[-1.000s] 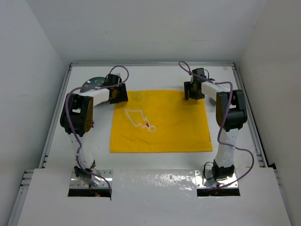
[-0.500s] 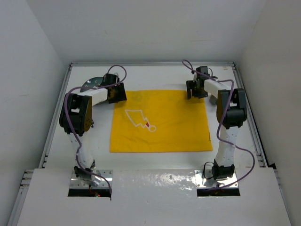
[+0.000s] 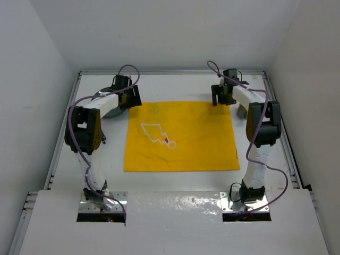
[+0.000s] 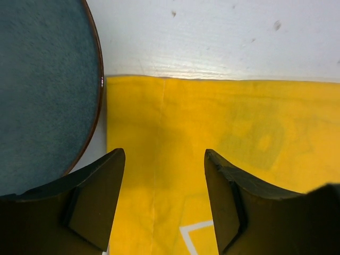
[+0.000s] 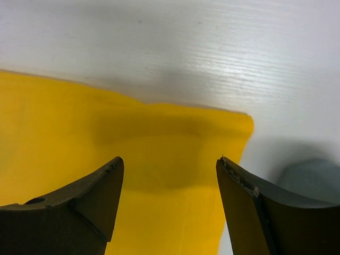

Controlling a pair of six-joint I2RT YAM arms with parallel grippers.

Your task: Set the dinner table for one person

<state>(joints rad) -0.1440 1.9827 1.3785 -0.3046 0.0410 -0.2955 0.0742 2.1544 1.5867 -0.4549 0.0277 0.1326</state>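
Top: dinner table (image 3: 175,85) carries yellow placemat (image 3: 180,138) at centre; left gripper (image 3: 132,101) and right gripper (image 3: 220,100) at its far corners. Left wrist: jaws apart above mat corner, blue plate (image 4: 42,90) just beside, bare glaze showing. Right wrist: jaws apart above mat corner, gripping nothing

Left claw (image 3: 130,99): I log it shifted back toward the desk's (image 3: 175,85) far edge. Right claw (image 3: 221,98): same shift, now at the placemat's (image 3: 180,136) far edge.

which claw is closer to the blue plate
Left. The left claw hangs over the far-left corner of the placemat, right beside the plate; the right claw is over its far-right corner.
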